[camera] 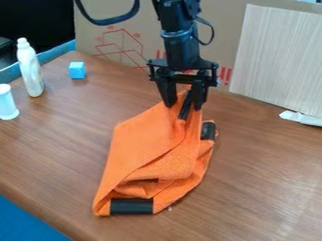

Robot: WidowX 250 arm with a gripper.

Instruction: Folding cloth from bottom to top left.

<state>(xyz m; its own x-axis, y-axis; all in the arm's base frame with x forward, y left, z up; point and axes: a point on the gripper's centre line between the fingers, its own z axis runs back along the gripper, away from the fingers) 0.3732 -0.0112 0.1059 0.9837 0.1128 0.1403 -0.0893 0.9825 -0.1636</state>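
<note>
The black gripper (pixel 184 102) hangs down at the upper middle of the camera view, over the far end of the orange cloth (pixel 148 146). It is shut on a bunched, raised part of the cloth, with a dark patch showing between its fingers. From there the cloth slopes down toward the near left in loose, overlapping folds. One black patch lies at its near end, and another is at its right side close to the gripper. The layers beneath the folds are partly hidden.
At the left stand a white bottle (pixel 31 68) and a white cylindrical container (pixel 7 102), with a small blue cube (pixel 77 70) farther back. Cardboard (pixel 113 35) and a pale panel (pixel 280 61) border the table (pixel 264 179) behind. A white object (pixel 301 118) lies at right.
</note>
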